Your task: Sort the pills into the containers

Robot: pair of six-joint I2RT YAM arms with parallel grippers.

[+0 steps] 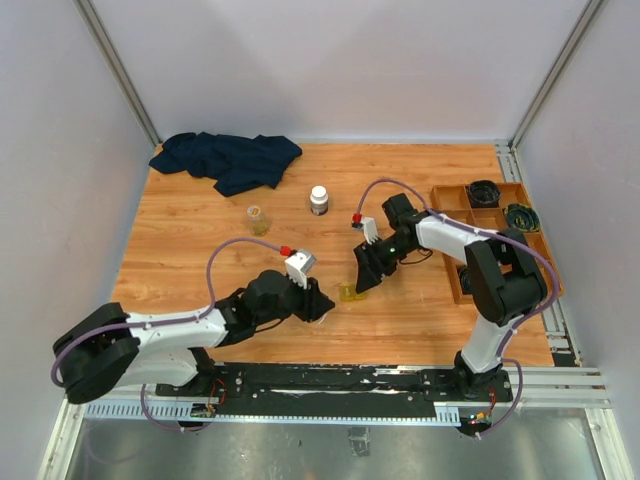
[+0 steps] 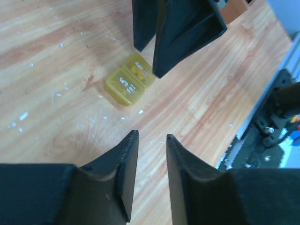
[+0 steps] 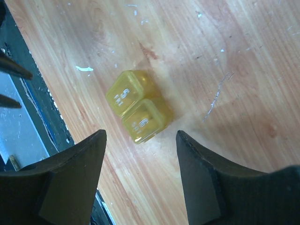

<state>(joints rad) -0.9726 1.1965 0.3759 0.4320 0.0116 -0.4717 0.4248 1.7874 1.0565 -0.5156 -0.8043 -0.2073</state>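
- Black right gripper [image 3: 140,136]: fingers spread wide, clamping nothing; it hangs just above the yellow case [image 3: 138,107], which shows in the gap between the two tips
- Yellow case: translucent, lying flat on the wooden table [image 3: 225,56]; two lidded cells side by side, a white mark on each lid; contents too blurred to tell
- Left gripper [image 2: 151,136]: fingers a narrow gap apart, holding nothing; tips point at the case from the near side, close but clear of it
- Amber vial [image 1: 256,218]: upright, well apart from the case, farther back and left
- White-capped bottle [image 1: 319,199]: standing right of the vial
- Dark blue cloth [image 1: 228,160]: crumpled at the far left
- Wooden compartment tray [image 1: 440,190]: along the right edge
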